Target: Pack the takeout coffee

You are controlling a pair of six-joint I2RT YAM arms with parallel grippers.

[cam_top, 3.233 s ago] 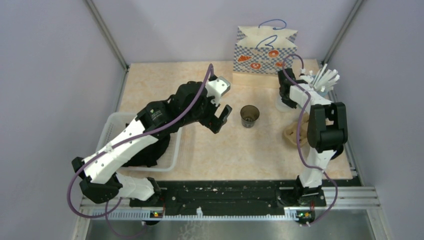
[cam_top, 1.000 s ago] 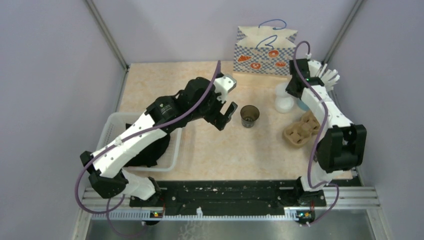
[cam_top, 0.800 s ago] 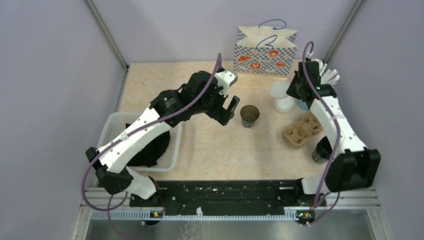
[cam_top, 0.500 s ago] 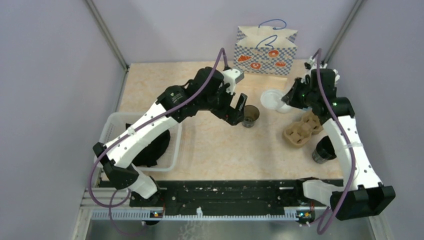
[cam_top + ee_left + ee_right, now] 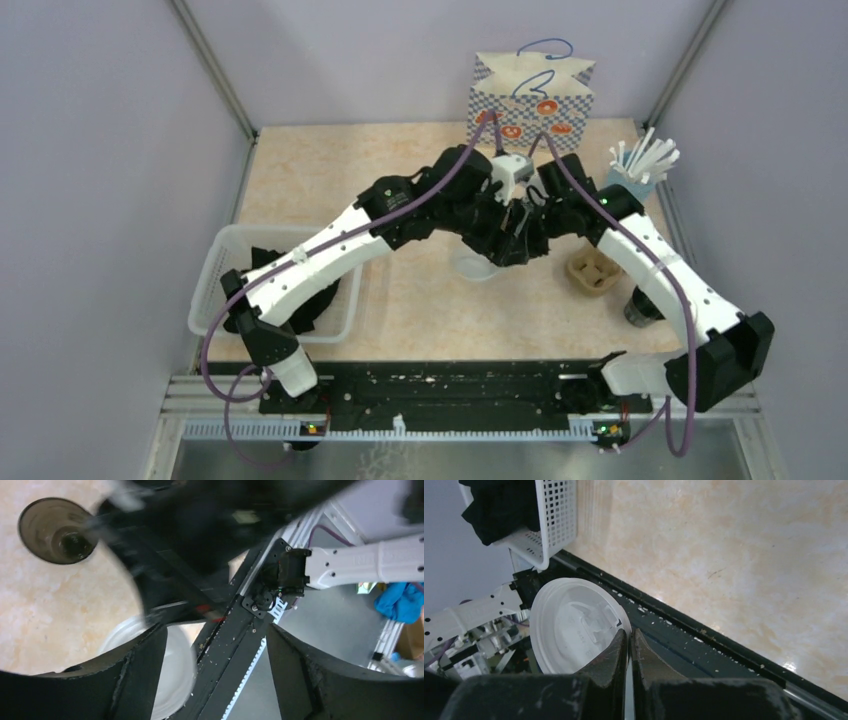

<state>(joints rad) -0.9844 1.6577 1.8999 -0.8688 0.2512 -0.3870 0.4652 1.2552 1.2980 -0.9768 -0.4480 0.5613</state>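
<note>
white lid point(image 5: 574, 630): one
lidless cup point(image 5: 55, 530): one, on counter point(image 5: 40, 610)
left claw point(image 5: 214, 629): open
right claw point(image 5: 630, 634): pinching white lid's rim

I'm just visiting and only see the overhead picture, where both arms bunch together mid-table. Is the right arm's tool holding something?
Observer: Yes. The right wrist camera shows the right tool shut on the edge of a flat white lid.
Visitor: Is anything under those arms?
Observer: The left wrist camera shows a dark cup on the table, with no lid on it.
Visitor: Does the left tool grip it?
Observer: No. The left tool is open; the cup sits off to one side of its fingers, not between them.
</note>
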